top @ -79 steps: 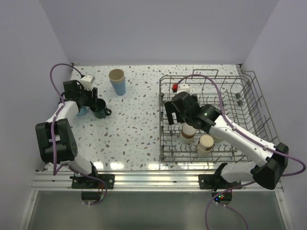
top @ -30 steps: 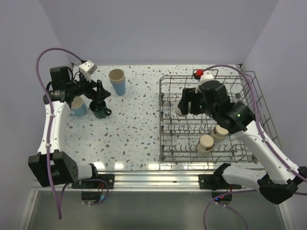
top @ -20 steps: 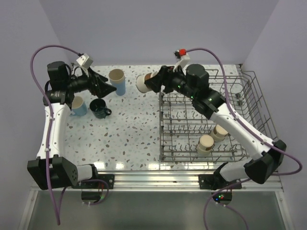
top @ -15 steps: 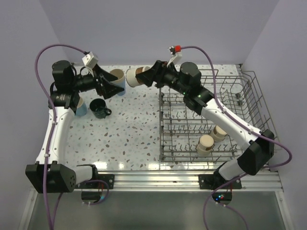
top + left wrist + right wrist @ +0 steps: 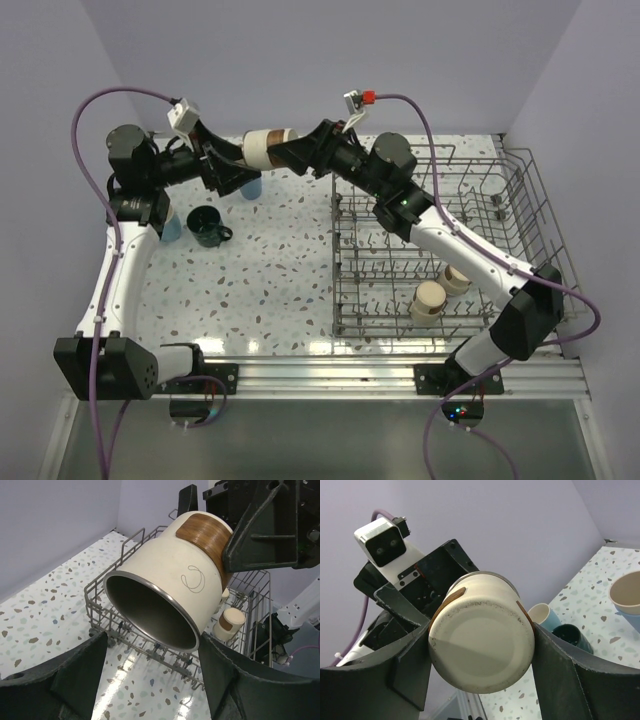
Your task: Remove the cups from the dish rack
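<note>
My right gripper [image 5: 284,147] is shut on a short beige-and-brown cup [image 5: 266,146] and holds it on its side in the air, left of the dish rack [image 5: 543,205]. In the right wrist view the cup's base [image 5: 480,640] sits between my fingers [image 5: 570,675]. My left gripper [image 5: 238,166] is open, facing the cup's mouth [image 5: 150,612], with its fingers [image 5: 60,680] on either side of the rim and not closed on it. Two beige-and-brown cups [image 5: 430,298] [image 5: 458,277] stand in the rack.
On the speckled table [image 5: 280,270] at the left stand a dark teal mug [image 5: 207,226], a light blue mug [image 5: 170,226] partly behind my left arm, and a light blue tumbler [image 5: 250,186] mostly hidden by my left gripper. The walls are close behind.
My right gripper lifted the beige-and-brown cup out of the rack and carried it left. My left arm rose from the mugs and its open fingers now flank the cup's mouth.
</note>
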